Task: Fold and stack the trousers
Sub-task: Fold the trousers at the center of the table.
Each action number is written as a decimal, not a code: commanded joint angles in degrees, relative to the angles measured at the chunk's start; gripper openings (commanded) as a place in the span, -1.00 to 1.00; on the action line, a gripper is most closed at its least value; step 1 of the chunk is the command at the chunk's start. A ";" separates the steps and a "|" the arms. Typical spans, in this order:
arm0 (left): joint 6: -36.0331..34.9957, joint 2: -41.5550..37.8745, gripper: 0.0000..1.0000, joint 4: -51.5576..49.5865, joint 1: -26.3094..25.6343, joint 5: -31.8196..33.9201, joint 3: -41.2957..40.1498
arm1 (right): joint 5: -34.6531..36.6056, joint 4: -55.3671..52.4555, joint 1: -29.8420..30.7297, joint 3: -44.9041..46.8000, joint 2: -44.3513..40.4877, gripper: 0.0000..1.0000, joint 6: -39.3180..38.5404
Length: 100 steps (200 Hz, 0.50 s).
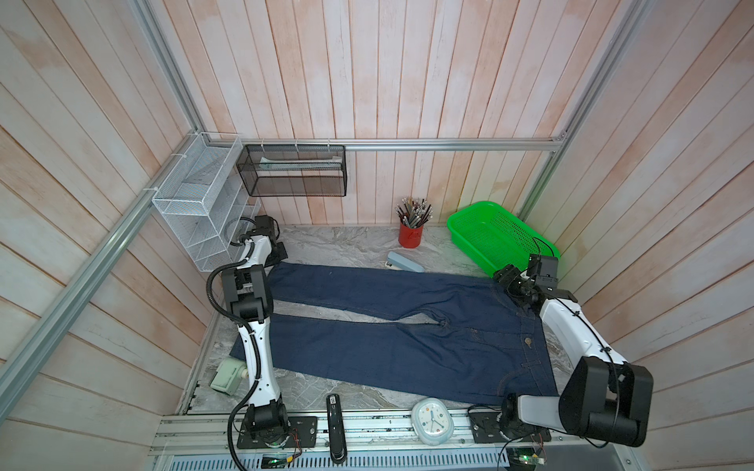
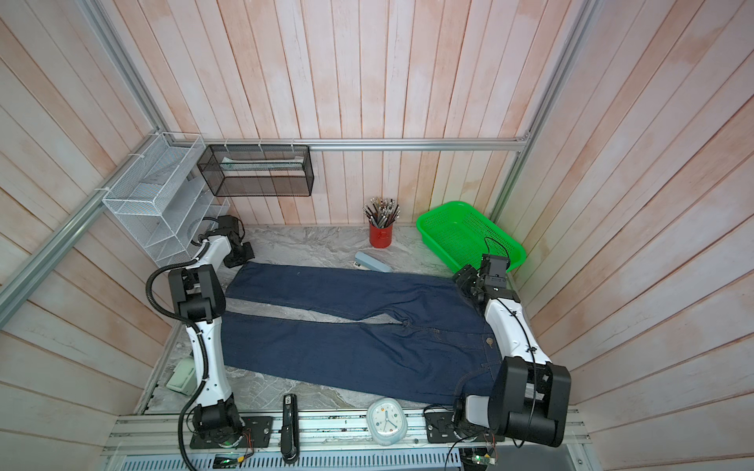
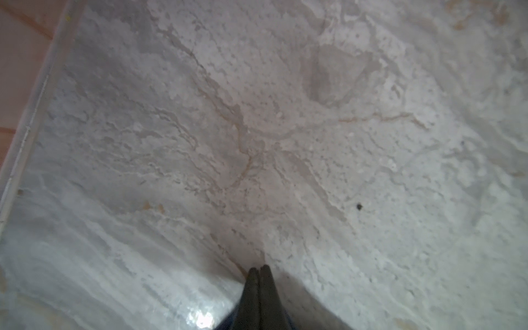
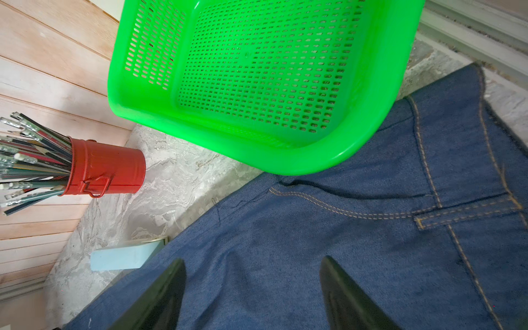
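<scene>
2 top views: high at 6 o'clock, facing 12, sharing the whole table (image 1: 347,244). Wrist views close: left on table, right on trousers (image 4: 285,228).

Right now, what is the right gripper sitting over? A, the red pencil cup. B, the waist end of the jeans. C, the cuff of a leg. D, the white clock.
B: in the right wrist view the right gripper, jaws apart, is over the trousers close to a belt loop, next to the green basket.
</scene>
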<state>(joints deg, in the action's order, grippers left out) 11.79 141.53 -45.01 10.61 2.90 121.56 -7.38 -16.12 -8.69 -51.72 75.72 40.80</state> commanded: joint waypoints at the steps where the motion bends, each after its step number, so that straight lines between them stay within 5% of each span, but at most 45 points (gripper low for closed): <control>1: 1.04 -3.33 -1.00 -2.60 0.24 -2.20 -1.63 | 1.78 -1.11 -0.81 -2.31 -1.77 0.52 0.76; 60: 2.80 -18.12 -1.00 2.03 -0.55 -0.75 -10.35 | 5.64 -4.55 -4.62 -3.81 -4.09 0.63 1.13; 100: 2.32 -25.33 -1.00 4.41 -0.86 0.56 -14.36 | -1.39 -5.27 -12.17 -1.42 -2.58 0.65 0.39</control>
<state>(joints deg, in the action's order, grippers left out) 13.74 119.77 -43.77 9.45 1.83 108.75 -4.86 -18.59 -16.29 -54.22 72.20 41.78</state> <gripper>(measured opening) 0.044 0.826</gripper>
